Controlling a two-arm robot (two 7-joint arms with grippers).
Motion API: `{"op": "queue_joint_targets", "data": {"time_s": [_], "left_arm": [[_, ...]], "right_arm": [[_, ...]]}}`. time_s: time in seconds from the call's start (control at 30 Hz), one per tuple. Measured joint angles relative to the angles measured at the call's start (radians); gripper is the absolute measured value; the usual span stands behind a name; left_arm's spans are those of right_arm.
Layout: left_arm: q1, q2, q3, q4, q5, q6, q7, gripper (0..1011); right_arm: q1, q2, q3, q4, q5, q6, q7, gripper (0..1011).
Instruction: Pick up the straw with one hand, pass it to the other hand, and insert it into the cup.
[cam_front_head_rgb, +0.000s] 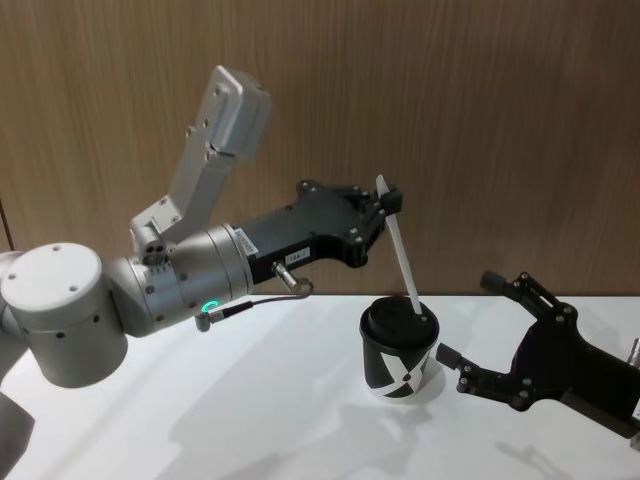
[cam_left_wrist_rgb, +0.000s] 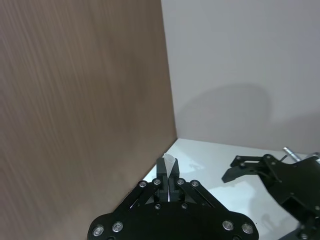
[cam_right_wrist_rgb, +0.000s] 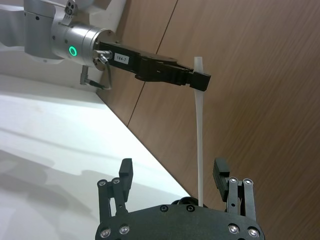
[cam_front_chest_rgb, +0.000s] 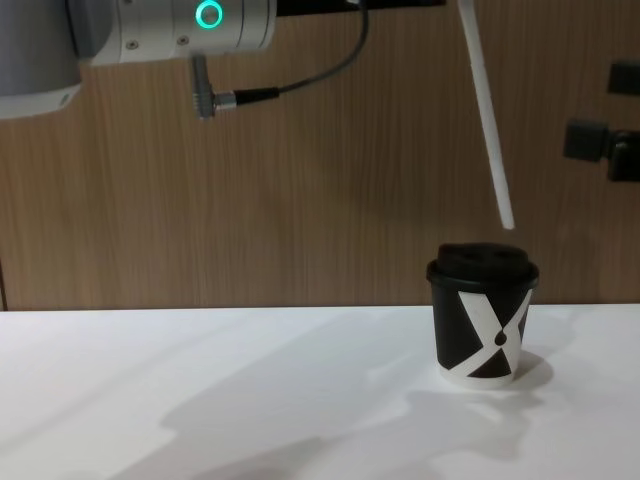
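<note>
Guessing the straw (cam_front_head_rgb: 403, 255) weighs basically nothing? The left claw (cam_front_head_rgb: 388, 205) is clamped on it right near the top end. The rest hangs tilted below the claw, with the tip just above the domed lid (cam_front_chest_rgb: 483, 258) of the cup (cam_front_head_rgb: 398, 365). Going by the chest view, it's not in yet. (OP)

Reply: yeah, featherlight, but thin and smooth. I'd bet it pivots or slides in that pinch if the tip bumps the lid instead of finding the opening, which I can't make out. It's bendy too, so pushing from that far up could bow it. A lower grip would steer better. The cup looks light as well and might tip on the table (cam_front_head_rgb: 250, 400). The right claw (cam_front_head_rgb: 468, 318) sits wide open, holding nothing, across the cup from the left claw.
</note>
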Motion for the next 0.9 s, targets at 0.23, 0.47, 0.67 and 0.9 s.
{"op": "queue_joint_targets", "data": {"time_s": [0.23, 0.47, 0.67, 0.9], "left_arm": [[-0.013, -0.002, 0.008, 0.015, 0.039, -0.014, 0.014, 14], [-0.021, -0.009, 0.012, 0.034, 0.058, -0.021, 0.015, 13], [-0.025, -0.019, 0.012, 0.051, 0.063, -0.023, 0.009, 13], [-0.028, -0.029, 0.011, 0.068, 0.062, -0.023, -0.002, 13]], "right_arm": [[0.000, 0.000, 0.000, 0.000, 0.000, 0.000, 0.000, 1001], [0.000, 0.000, 0.000, 0.000, 0.000, 0.000, 0.000, 1001], [0.000, 0.000, 0.000, 0.000, 0.000, 0.000, 0.000, 1001], [0.000, 0.000, 0.000, 0.000, 0.000, 0.000, 0.000, 1001]]}}
